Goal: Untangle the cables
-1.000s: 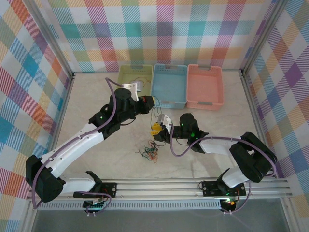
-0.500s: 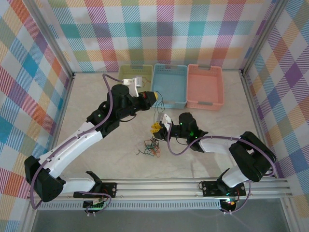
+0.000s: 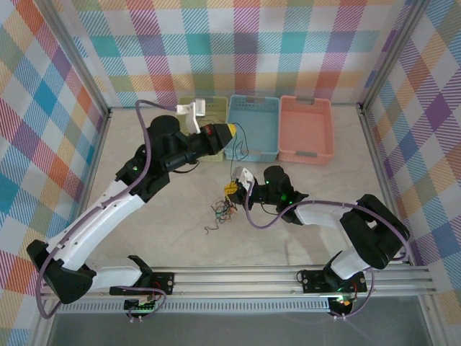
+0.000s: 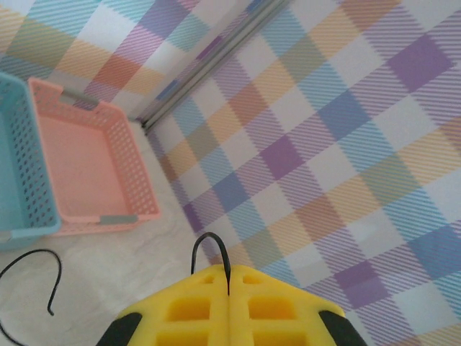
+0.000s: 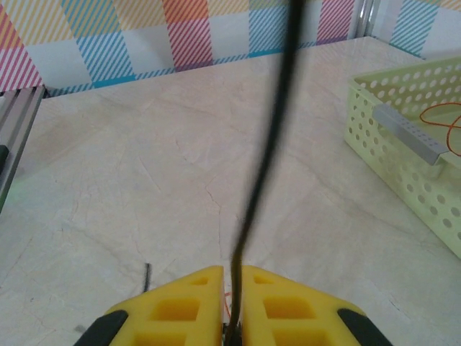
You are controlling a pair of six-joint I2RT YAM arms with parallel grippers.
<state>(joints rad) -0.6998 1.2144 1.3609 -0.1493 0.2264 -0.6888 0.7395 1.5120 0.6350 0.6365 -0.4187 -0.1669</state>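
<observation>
Cables: thin, likely light, limp; take near a free end. Left end effector, right end effector: both clamp black cable.

Pastel plaid walls enclose a pale marbled tabletop under even light.
</observation>
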